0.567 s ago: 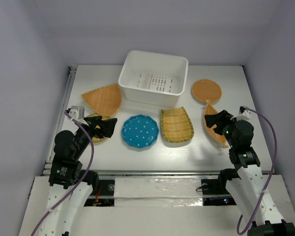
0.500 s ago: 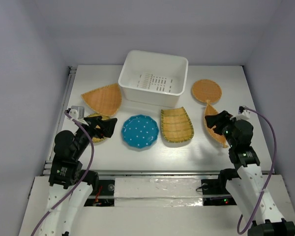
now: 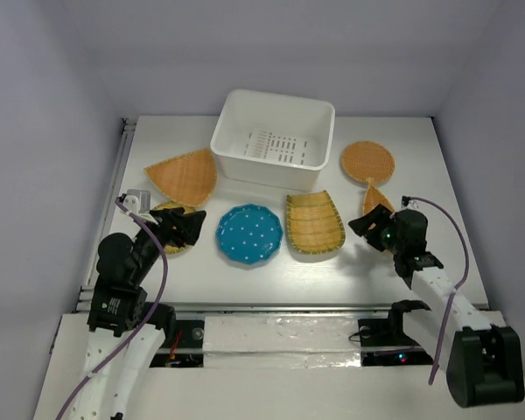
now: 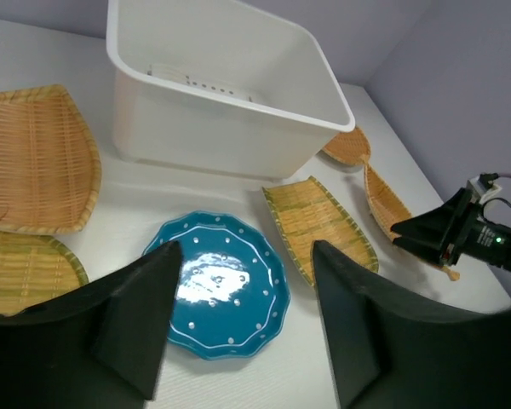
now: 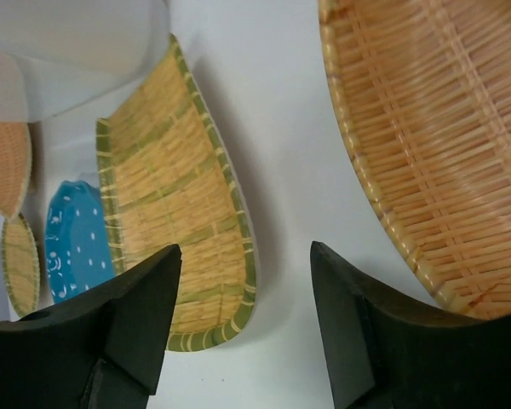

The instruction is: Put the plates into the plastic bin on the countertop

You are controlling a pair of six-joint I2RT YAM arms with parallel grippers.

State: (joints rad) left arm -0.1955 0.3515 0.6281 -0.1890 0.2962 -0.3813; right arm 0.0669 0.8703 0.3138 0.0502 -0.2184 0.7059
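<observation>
The white plastic bin (image 3: 274, 140) stands at the back of the countertop (image 3: 332, 271), with nothing in it. In front of it lie the teal dotted plate (image 3: 249, 234) and a squarish green-rimmed wicker plate (image 3: 314, 222). A fan-shaped wicker plate (image 3: 184, 176) lies at left and a round one (image 3: 367, 161) at right. My right arm partly covers a leaf-shaped one (image 3: 376, 197). My left gripper (image 4: 247, 249) hangs open just left of the teal plate (image 4: 226, 294). My right gripper (image 5: 245, 249) is open over bare table between the squarish plate (image 5: 175, 196) and the leaf plate (image 5: 434, 145).
A small green-rimmed wicker plate (image 3: 177, 248) lies partly under my left gripper (image 3: 195, 226). A metal rail (image 3: 121, 166) runs along the table's left edge. Grey walls close in the back and both sides.
My right arm has dropped and swung left, so its gripper now sits between the squarish and leaf plates. The left arm has barely shifted. No plate has moved.
</observation>
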